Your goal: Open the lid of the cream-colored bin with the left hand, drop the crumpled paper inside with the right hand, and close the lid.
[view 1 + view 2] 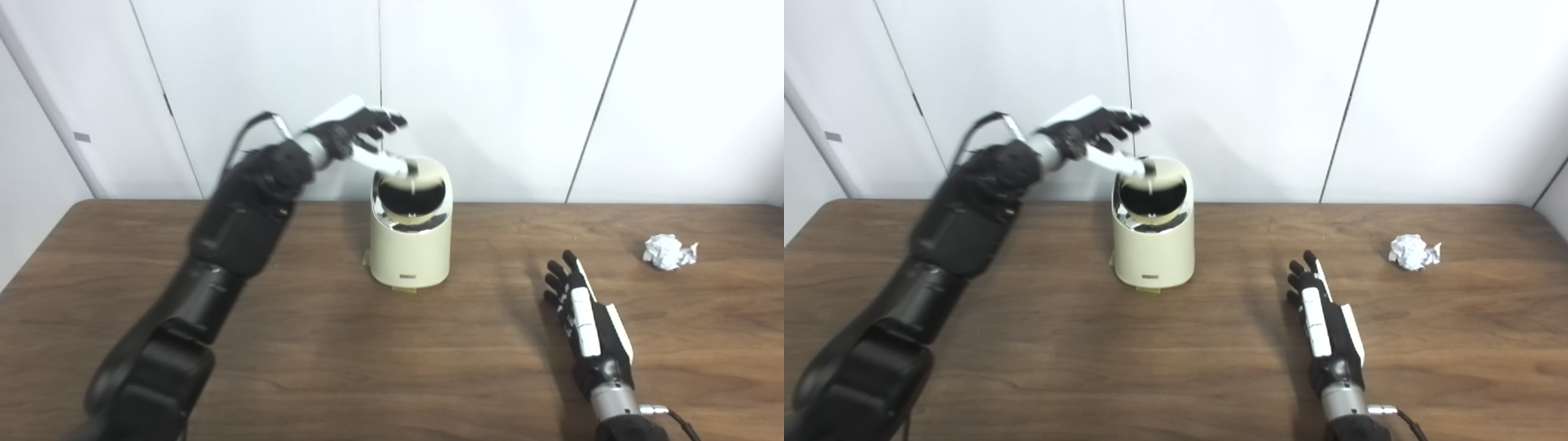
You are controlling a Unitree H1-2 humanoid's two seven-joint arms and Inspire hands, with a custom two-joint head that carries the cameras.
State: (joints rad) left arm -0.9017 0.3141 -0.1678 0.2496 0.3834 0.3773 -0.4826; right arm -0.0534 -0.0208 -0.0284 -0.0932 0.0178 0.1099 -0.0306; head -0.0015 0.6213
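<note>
Left hand [358, 131], fingers spread and gripping nothing, thumb at the top rim of the cream bin [410, 257] mid-table; lid [411, 195] looks swung partly upward. Right hand [585, 321] hovers open, empty; crumpled paper [669, 251] sits well apart to its right. Best approach, imo: raise lid fully, steadily, w/o tipping bin.

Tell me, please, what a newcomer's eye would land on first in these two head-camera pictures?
First, the cream-colored bin standing mid-table near the wall, its dark mouth showing, with the raised left hand at its top rim, fingers spread. Next, the crumpled paper lying alone on the wooden table far to the right. The right hand hovers open above the table between bin and paper, holding nothing.
</note>
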